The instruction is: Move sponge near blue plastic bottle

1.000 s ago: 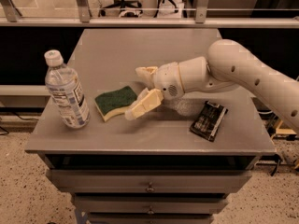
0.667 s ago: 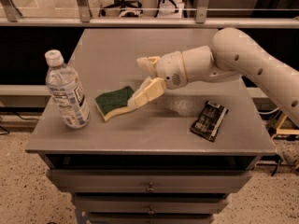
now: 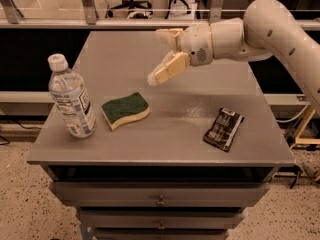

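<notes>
The sponge (image 3: 125, 109), dark green on top with a pale yellow layer below, lies flat on the grey table top (image 3: 165, 59), just right of the blue plastic bottle (image 3: 72, 97). The bottle stands upright at the table's left front, clear with a white cap and a printed label. A narrow gap separates sponge and bottle. My gripper (image 3: 162, 54) is open and empty, raised above the table behind and to the right of the sponge, its cream fingers (image 3: 170, 68) spread apart.
A black crinkled snack packet (image 3: 223, 128) lies at the table's right front. Drawers sit below the table's front edge. A railing and office chairs stand beyond the far edge.
My gripper has risen up and to the right, away from the sponge. The sponge still lies flat by the bottle.
</notes>
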`<action>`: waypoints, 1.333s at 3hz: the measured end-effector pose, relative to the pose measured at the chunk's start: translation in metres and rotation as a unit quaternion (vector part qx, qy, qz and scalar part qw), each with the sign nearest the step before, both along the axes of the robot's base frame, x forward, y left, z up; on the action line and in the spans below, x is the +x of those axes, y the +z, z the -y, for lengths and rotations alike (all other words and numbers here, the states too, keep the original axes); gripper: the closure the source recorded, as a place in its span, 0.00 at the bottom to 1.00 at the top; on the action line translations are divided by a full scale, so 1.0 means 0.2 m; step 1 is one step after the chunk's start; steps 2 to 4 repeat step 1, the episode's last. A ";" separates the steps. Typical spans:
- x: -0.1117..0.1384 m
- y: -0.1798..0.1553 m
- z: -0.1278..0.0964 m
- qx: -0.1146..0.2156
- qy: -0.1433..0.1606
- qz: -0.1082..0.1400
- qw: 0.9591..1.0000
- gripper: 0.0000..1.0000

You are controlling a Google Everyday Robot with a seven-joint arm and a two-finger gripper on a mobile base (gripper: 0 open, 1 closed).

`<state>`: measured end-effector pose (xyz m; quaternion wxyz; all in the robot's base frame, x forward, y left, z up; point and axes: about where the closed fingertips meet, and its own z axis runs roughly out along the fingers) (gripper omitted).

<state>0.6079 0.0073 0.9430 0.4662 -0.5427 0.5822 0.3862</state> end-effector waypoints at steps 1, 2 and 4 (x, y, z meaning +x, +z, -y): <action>0.00 0.00 0.00 0.000 0.000 0.000 1.000 0.00; 0.00 0.00 0.00 0.000 0.000 0.000 1.000 0.00; 0.00 0.00 0.00 0.000 0.000 0.000 1.000 0.00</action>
